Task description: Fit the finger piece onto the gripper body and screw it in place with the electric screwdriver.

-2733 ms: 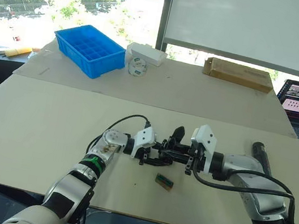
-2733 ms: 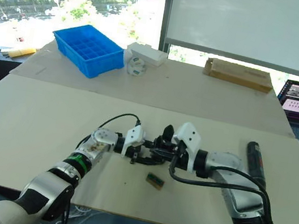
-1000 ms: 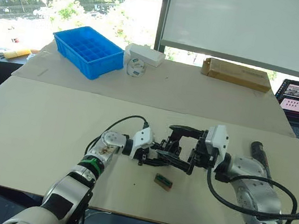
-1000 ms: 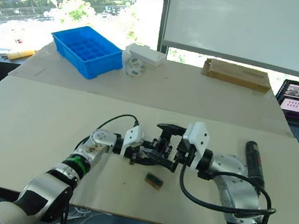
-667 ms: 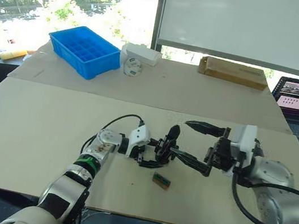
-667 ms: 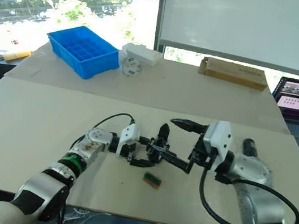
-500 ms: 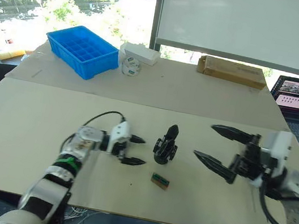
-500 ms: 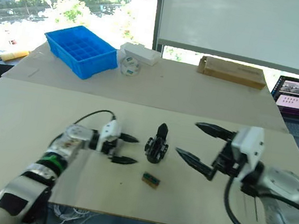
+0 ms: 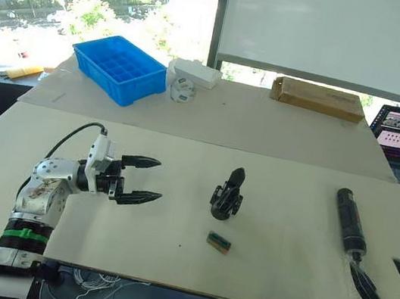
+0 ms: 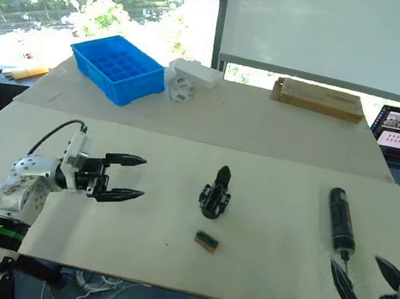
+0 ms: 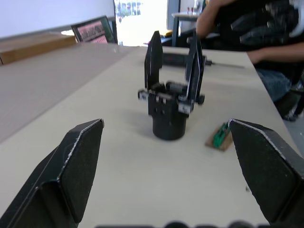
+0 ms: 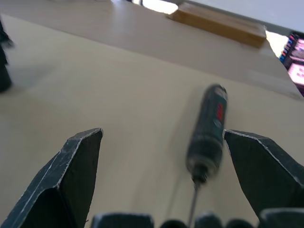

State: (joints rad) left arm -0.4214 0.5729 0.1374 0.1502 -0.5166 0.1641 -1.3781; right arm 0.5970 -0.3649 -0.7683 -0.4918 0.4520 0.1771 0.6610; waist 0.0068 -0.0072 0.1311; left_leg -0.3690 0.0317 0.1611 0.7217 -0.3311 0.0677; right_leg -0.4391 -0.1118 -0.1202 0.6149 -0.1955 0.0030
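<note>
In the left eye view, the gripper body point(image 9: 226, 198) is seen standing upright on the tabletop point(image 9: 171, 229) at the centre of the frame, with nothing touching it. A small green-and-brown block point(image 9: 219, 242) lies just below it. The electric screwdriver point(image 9: 349, 220) lies flat at the right of the frame, its bit pointing toward the lower edge. The left gripper point(image 9: 150, 182) is held at the left of the frame, well apart from the gripper body, its fingers spread wide and empty. The right gripper point(image 9: 393, 283) is seen at the lower right corner, just below the screwdriver's bit, its fingers also parted and empty. A blue tray point(image 9: 119, 67) sits at the upper left, a cardboard box point(image 9: 317, 98) at the upper right.

In the left wrist view, the gripper body point(image 11: 171, 107) is framed between the two spread fingers, with two black prongs pointing up; whether one is the finger piece cannot be told.

In the right wrist view, the electric screwdriver point(image 12: 209, 130) lies between the open fingers, untouched.
</note>
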